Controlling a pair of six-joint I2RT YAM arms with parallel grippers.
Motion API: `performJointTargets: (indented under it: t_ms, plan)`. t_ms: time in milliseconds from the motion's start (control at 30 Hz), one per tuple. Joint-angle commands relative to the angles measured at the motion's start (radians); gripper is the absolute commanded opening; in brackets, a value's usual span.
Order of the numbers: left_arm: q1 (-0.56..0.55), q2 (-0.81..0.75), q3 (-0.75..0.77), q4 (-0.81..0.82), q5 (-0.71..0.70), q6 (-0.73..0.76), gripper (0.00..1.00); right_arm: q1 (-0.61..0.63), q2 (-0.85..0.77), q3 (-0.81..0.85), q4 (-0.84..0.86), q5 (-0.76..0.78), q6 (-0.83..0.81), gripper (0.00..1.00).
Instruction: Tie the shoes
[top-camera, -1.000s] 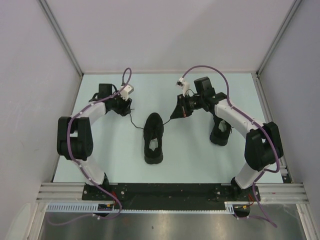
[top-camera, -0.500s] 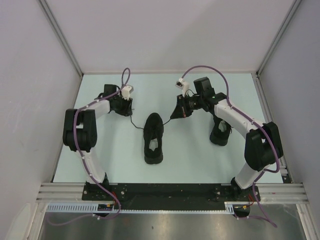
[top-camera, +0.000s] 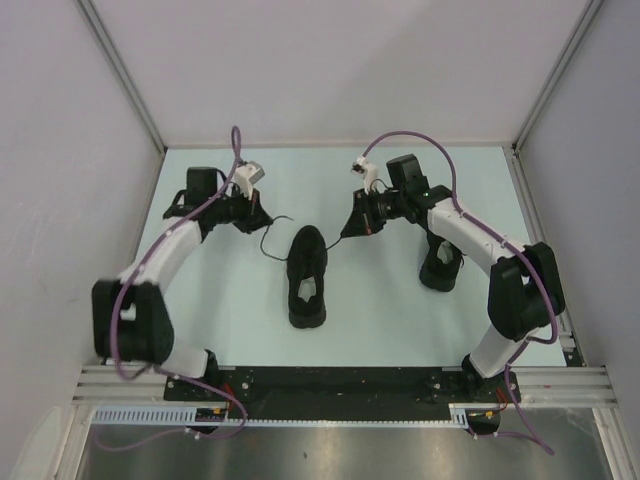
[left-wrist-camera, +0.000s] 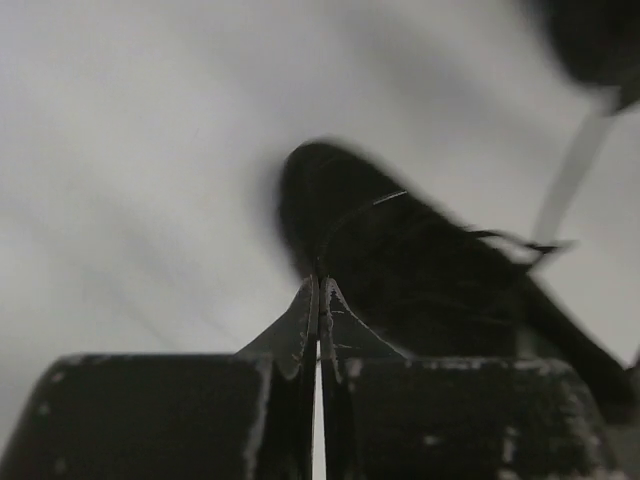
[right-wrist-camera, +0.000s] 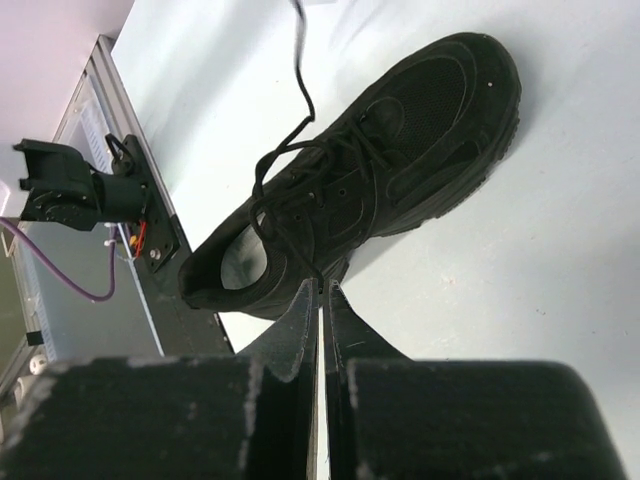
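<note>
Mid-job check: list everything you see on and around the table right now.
sneakers: two, black with grey insoles, one at the right under the right arm, one in the middle of the table, toe pointing away from the arm bases.
laces: two ends, black, one running out to each side.
table: one, pale blue-green, between white walls.
rail: one, silver, near edge.
left pincer: one, black, shut on a lace end, left of the toe.
right pincer: one, black, shut on the other lace, right of the toe.
</note>
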Motion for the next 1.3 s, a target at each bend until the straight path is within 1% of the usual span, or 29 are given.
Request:
performJointTargets:
  t_ms: [0, 33, 67, 100, 133, 167, 233, 267, 333, 367, 400, 433, 467, 533, 567, 600, 633, 667, 700, 733, 767, 800, 867, 933, 1033, 1067, 1100, 1267]
  plan:
    - [-0.123, -0.316, -0.029, 0.026, 0.377, -0.004, 0.00, 0.004, 0.010, 0.001, 0.065, 0.020, -0.019, 0.00]
    - [-0.165, -0.397, -0.044, 0.024, 0.406, 0.004, 0.00, 0.004, 0.012, 0.001, 0.070, 0.023, -0.015, 0.00]
    - [-0.214, -0.428, -0.053, 0.032, 0.402, 0.012, 0.00, 0.004, 0.010, 0.001, 0.076, 0.023, -0.010, 0.00]
    - [-0.322, -0.451, -0.069, 0.041, 0.400, 0.013, 0.00, 0.004, 0.012, 0.001, 0.096, 0.026, -0.009, 0.00]
    - [-0.379, -0.479, -0.073, 0.050, 0.396, 0.015, 0.00, 0.004, 0.010, 0.001, 0.107, 0.025, 0.002, 0.00]
    - [-0.491, -0.479, -0.078, 0.064, 0.380, 0.010, 0.00, 0.005, 0.012, 0.001, 0.120, 0.026, 0.008, 0.00]
    - [-0.591, -0.461, -0.078, 0.098, 0.342, 0.027, 0.00, 0.004, 0.015, 0.001, 0.162, 0.017, 0.024, 0.00]
    - [-0.672, -0.443, -0.075, 0.110, 0.330, 0.050, 0.00, 0.005, 0.016, 0.001, 0.176, 0.013, 0.027, 0.00]
    - [-0.742, -0.404, -0.055, 0.113, 0.276, 0.087, 0.00, 0.007, 0.013, 0.001, 0.217, -0.003, 0.034, 0.00]
    - [-0.792, -0.362, -0.044, 0.096, 0.237, 0.149, 0.00, 0.007, 0.010, 0.001, 0.237, -0.006, 0.034, 0.00]
    - [-0.809, -0.349, -0.044, 0.090, 0.204, 0.168, 0.01, 0.010, 0.010, 0.001, 0.246, -0.010, 0.036, 0.00]
    - [-0.825, -0.334, -0.044, 0.090, 0.171, 0.181, 0.06, 0.010, 0.004, 0.001, 0.255, -0.020, 0.033, 0.00]
    - [-0.831, -0.318, -0.040, 0.087, 0.146, 0.187, 0.19, 0.014, 0.003, 0.001, 0.265, -0.024, 0.031, 0.00]
    - [-0.823, -0.317, 0.001, 0.021, 0.144, 0.202, 0.36, 0.018, 0.003, 0.000, 0.292, -0.041, 0.034, 0.00]
    - [-0.781, -0.323, 0.014, 0.021, 0.141, 0.169, 0.41, 0.019, 0.003, 0.001, 0.300, -0.049, 0.037, 0.00]
    - [-0.735, -0.362, 0.003, 0.041, 0.185, 0.123, 0.43, 0.025, 0.003, 0.003, 0.314, -0.063, 0.047, 0.00]
    - [-0.675, -0.387, -0.021, 0.152, 0.230, 0.062, 0.45, 0.028, 0.004, 0.001, 0.321, -0.070, 0.051, 0.00]
    - [-0.539, -0.424, -0.058, 0.236, 0.248, -0.124, 0.46, 0.031, 0.003, 0.001, 0.337, -0.078, 0.056, 0.00]
    - [-0.470, -0.494, -0.178, 0.340, 0.268, -0.219, 0.46, 0.039, 0.003, 0.001, 0.344, -0.093, 0.063, 0.00]
    - [-0.411, -0.534, -0.236, 0.424, 0.271, -0.288, 0.47, 0.044, 0.004, 0.000, 0.355, -0.101, 0.068, 0.00]
    - [-0.332, -0.560, -0.277, 0.430, 0.244, -0.296, 0.50, 0.048, 0.003, 0.001, 0.372, -0.104, 0.071, 0.00]
    - [-0.314, -0.577, -0.314, 0.391, 0.134, -0.265, 0.50, 0.059, 0.004, 0.003, 0.380, -0.115, 0.079, 0.00]
    - [-0.270, -0.573, -0.325, 0.305, 0.101, -0.162, 0.50, 0.068, 0.004, 0.006, 0.387, -0.121, 0.093, 0.00]
    - [-0.247, -0.524, -0.324, 0.299, 0.116, -0.146, 0.50, 0.079, 0.009, 0.018, 0.416, -0.129, 0.108, 0.00]
    - [-0.239, -0.458, -0.311, 0.320, 0.124, -0.155, 0.52, 0.097, 0.006, 0.037, 0.413, -0.136, 0.108, 0.00]
    - [-0.240, -0.446, -0.311, 0.338, 0.127, -0.169, 0.53, 0.102, 0.004, 0.043, 0.404, -0.136, 0.107, 0.00]
    - [-0.239, -0.435, -0.316, 0.393, 0.132, -0.181, 0.54, 0.108, 0.003, 0.047, 0.401, -0.136, 0.105, 0.00]
    - [-0.239, -0.337, -0.304, 0.473, 0.143, -0.256, 0.55, 0.125, -0.001, 0.083, 0.401, -0.138, 0.119, 0.00]
